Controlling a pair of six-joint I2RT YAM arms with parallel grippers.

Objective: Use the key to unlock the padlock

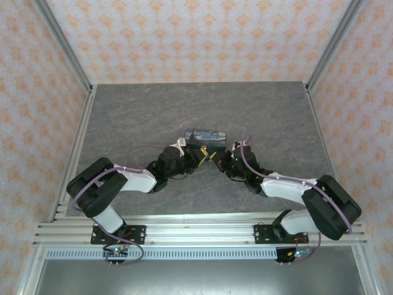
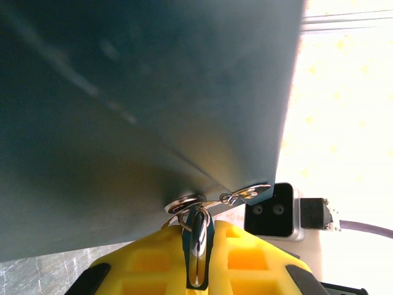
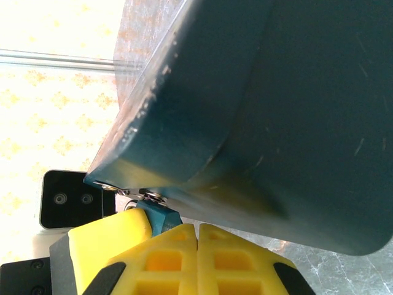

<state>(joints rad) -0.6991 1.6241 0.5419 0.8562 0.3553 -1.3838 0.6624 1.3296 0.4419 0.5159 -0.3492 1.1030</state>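
When viewed from above, shows the left gripper [image 1: 201, 155] and right gripper [image 1: 218, 158] meeting tip to tip over the middle of a grey table [image 1: 123, 123], just in front of a blue box [image 1: 206, 139]. Seen from the left wrist: yellow fingers [image 2: 258, 246] clamped on the padlock [image 2: 198, 246], a tiny bluish and silvery piece held edge-on just beneath the box's dark side. Topped by two small metal rings [image 2: 184, 203] joined by a link, right at the box's lower edge. Seen from the right wrist: yellow fingers [image 3: 236, 246] pressed together with no gap showing, just beside the padlock's bluish body.
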